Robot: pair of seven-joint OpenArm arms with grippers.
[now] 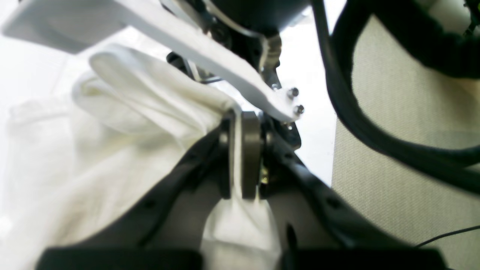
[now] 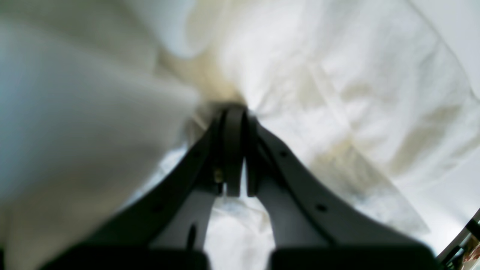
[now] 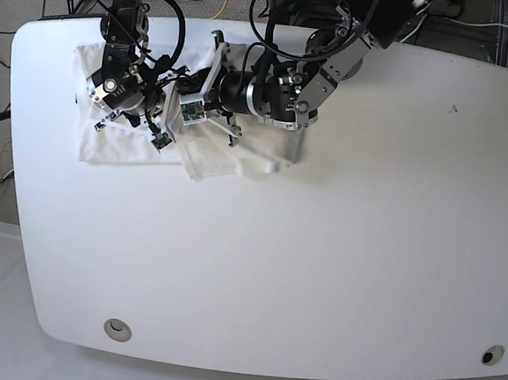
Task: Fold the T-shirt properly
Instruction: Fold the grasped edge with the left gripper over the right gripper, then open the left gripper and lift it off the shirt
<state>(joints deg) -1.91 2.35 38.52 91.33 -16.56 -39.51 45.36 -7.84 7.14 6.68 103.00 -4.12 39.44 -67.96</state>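
While clamped on white T-shirt (image 3: 238,164) fabric, left end effector (image 1: 240,123) and right end effector (image 2: 236,112) both clenched, bunching cloth at bench (image 3: 318,265) far corner, likely for a fold.

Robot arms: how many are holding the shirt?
2. The left gripper pinches a fold of the T-shirt; the right gripper clamps bunched cloth at the table's far corner.

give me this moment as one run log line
step: mid-fold | left gripper: shut on T-shirt | right gripper: shut on T-shirt | shirt: bunched at far left of table
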